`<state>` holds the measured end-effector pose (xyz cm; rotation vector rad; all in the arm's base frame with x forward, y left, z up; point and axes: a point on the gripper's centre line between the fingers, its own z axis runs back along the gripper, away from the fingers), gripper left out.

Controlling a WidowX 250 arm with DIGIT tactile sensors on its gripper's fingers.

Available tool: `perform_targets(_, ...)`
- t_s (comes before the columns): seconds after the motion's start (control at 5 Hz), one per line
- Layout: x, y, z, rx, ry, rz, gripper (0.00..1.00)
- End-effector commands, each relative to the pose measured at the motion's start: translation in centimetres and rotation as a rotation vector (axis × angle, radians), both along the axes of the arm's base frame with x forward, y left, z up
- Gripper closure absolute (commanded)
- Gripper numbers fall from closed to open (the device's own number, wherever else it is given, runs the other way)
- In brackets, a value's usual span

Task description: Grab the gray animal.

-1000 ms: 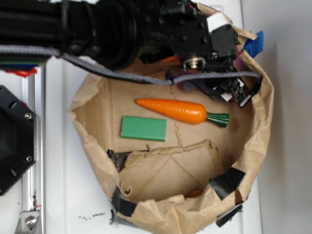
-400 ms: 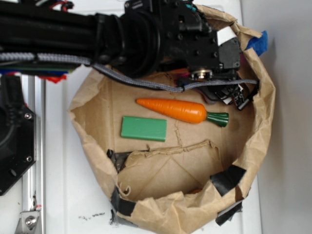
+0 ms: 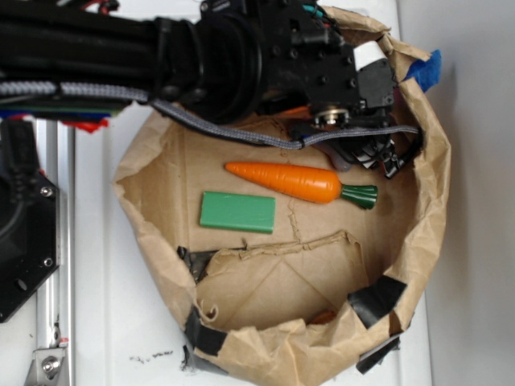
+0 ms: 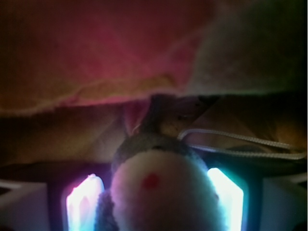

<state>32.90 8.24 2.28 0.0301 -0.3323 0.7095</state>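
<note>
Bunny [image 4: 161,192] sits between fingers [image 4: 84,202] of hand [image 3: 366,149], at 1 o'clock in paper bag [image 3: 153,225]. Hand partly open around head; contact unclear. Plush looks light, soft, squashy (grip head/body, not string [image 4: 240,142]).

Bag wall [image 3: 434,193]: crumpled paper rises right beside the tool [image 3: 378,153], closing off its far side.
Carrot [image 3: 298,182]: lies just below the tool.
Green block [image 3: 237,212]: beside the carrot.
Open floor [image 3: 282,289]: bare paper in the bag's lower half.
</note>
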Motion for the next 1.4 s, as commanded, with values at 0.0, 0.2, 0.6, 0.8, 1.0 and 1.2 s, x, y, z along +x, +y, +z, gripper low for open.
perform_targets(0.0, -1.1, 1.1, 0.9, -0.029, -0.004, -0.024, 1.0)
perform_targets(0.2, -1.2, 1.0, 0.8, -0.03, 0.003, -0.036, 1.0)
perform_targets(0.6, -2.1, -0.5, 2.6, -0.072, -0.009, -0.139, 1.0)
perform_targets(0.8, -3.2, -3.0, 6.7, -0.149, -0.057, -0.236, 1.0)
perform_targets(1.0, -4.6, -5.9, 9.9, -0.197, -0.06, -0.308, 1.0)
perform_targets(1.2, -5.0, -7.0, 11.3, -0.212, -0.026, -0.331, 1.0)
